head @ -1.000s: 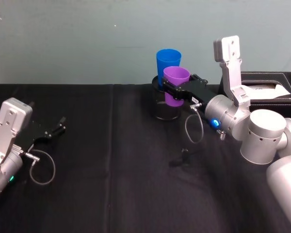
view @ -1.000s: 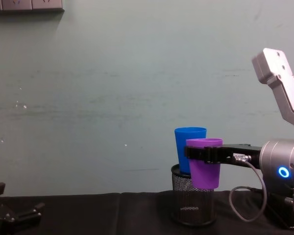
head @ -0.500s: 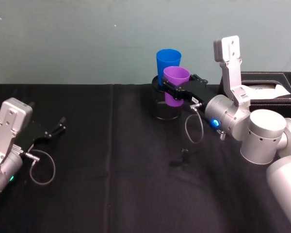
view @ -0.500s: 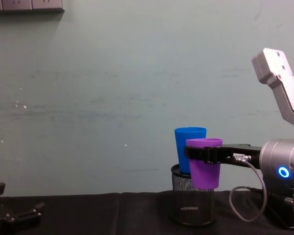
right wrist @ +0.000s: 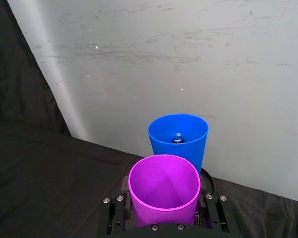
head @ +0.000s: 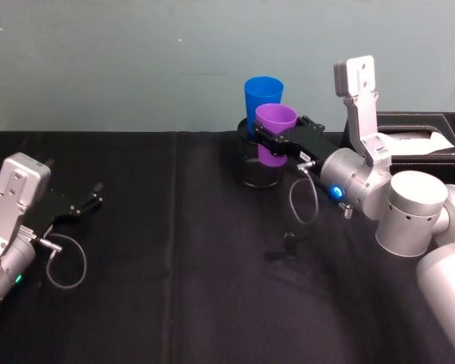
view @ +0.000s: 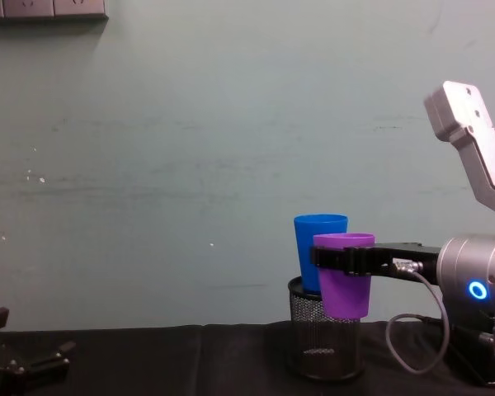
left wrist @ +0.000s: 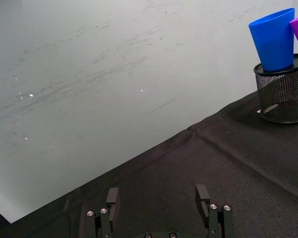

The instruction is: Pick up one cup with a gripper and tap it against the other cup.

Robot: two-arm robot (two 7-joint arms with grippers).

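My right gripper (head: 271, 142) (view: 343, 259) (right wrist: 164, 201) is shut on the purple cup (head: 275, 133) (view: 344, 275) (right wrist: 164, 188) and holds it upright in the air at the back middle of the table. The blue cup (head: 263, 97) (view: 320, 252) (right wrist: 178, 140) (left wrist: 273, 38) stands upright on top of a black wire-mesh pen holder (head: 256, 168) (view: 324, 345) (left wrist: 283, 95) just behind the purple cup. The two rims look very close or touching; I cannot tell which. My left gripper (head: 97, 195) (left wrist: 156, 194) (view: 29, 363) rests open and empty at the left of the table.
Black cloth (head: 174, 250) covers the table, with a pale wall behind. A black tissue box (head: 421, 136) stands at the back right, behind my right arm. A small dark object (head: 289, 239) lies on the cloth in front of the pen holder.
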